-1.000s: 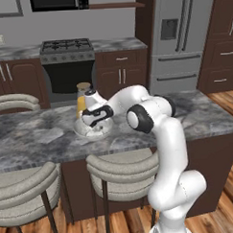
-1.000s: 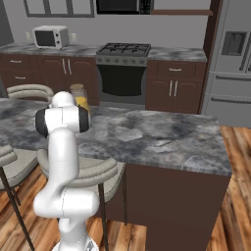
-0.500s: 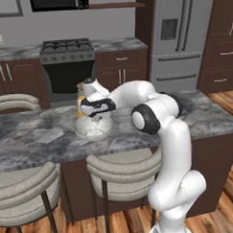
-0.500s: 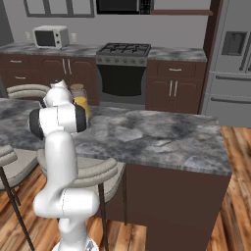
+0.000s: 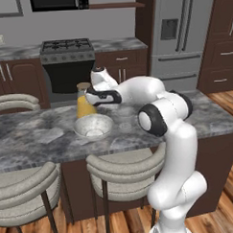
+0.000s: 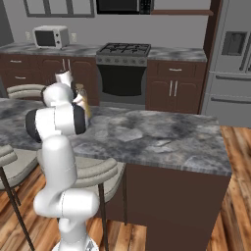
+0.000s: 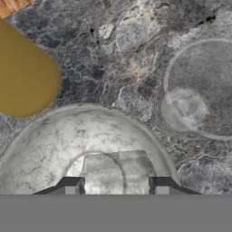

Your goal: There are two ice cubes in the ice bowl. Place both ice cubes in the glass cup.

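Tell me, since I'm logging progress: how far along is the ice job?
Nothing looks done: the glass cup seems empty. In hand: the gripper is shut on one ice cube above the ice bowl. Left: carry it to the cup, then fetch the second cube.

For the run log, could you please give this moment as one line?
gripper: shut on small whitish translucent ice cube | position: above wide pale grey-white bowl | clear glass cup: beside bowl, apart

jar (image 5: 84, 103) crowding bowl (image 5: 93, 125), open counter (image 5: 37, 136) to its left
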Available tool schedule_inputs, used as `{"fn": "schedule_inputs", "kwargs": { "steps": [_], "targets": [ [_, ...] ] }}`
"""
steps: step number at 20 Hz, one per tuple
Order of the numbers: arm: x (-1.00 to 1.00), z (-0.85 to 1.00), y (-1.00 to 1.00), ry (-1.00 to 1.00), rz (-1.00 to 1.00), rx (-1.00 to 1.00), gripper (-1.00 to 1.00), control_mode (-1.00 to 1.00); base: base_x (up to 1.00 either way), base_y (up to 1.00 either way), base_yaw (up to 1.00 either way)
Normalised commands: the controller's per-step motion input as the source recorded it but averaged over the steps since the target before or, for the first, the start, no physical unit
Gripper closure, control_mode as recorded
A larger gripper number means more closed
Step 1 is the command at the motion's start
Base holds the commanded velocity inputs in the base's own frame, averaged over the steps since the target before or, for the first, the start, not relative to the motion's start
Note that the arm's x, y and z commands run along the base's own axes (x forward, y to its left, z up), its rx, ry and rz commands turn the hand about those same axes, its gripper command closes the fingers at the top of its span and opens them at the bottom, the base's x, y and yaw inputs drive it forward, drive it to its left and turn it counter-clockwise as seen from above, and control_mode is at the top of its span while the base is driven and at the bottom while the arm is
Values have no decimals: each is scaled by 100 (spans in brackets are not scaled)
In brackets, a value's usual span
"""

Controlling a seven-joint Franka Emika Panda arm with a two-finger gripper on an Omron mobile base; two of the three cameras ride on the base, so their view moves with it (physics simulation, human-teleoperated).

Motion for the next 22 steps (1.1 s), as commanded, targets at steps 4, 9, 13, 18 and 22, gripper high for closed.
{"fn": "schedule_inputs", "kwargs": {
  "steps": [4, 9, 13, 18, 22],
  "targets": [
    [0, 24, -84, 18, 0, 11, 100, -100, 0, 0, 0],
    [2, 13, -86, 21, 0, 9, 100, -100, 0, 0, 0],
    [8, 0, -49, 8, 0, 2, 100, -100, 0, 0, 0],
    [10, -8, 0, -6, 0, -6, 100, -100, 0, 0, 0],
    [29, -11, 0, -8, 2, -4, 100, -100, 0, 0, 0]
  ]
}}
